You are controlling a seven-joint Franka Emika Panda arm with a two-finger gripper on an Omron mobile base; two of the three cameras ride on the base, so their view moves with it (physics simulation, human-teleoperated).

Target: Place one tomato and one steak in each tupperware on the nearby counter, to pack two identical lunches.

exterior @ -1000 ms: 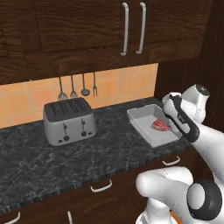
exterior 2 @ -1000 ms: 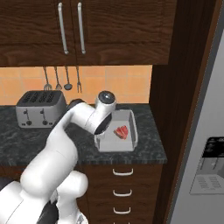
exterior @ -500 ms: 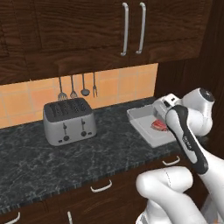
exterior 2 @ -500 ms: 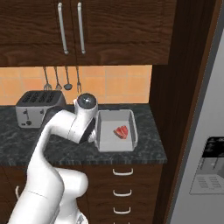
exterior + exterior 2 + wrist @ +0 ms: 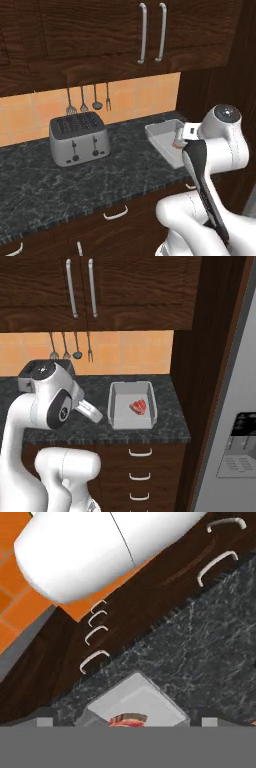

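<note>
Gripper (image 5: 125, 718) jaws stand wide apart and hold nothing; in the hand view the two fingertips sit at either side of the bottom edge. Straight ahead of them, between the tips, lies the tub (image 5: 150, 701) with the steak (image 5: 131, 717) on its floor. The gripper hangs to the left of the tub and does not touch it, though how high it hangs I cannot tell. Past the tub from the gripper runs the counter (image 5: 200, 652), and beyond its edge the drawers (image 5: 150, 597).

From the right base view the tub (image 5: 131, 385) sits at the counter's (image 5: 95, 387) far right end. The steak (image 5: 139, 406) lies toward its right wall, and the rest of its floor is bare, with no tomato in it. The toaster (image 5: 79, 138) stands well off to the gripper's left.

I judge the steak step for this tub done, so this lunch is half packed. The next step is a tomato for the same tub. That calls for lifting the open hand clear of the rim, finding a tomato and closing on it gently, since it is round and may roll. It should then go on the bare floor beside the steak. The second lunch is a later step.
</note>
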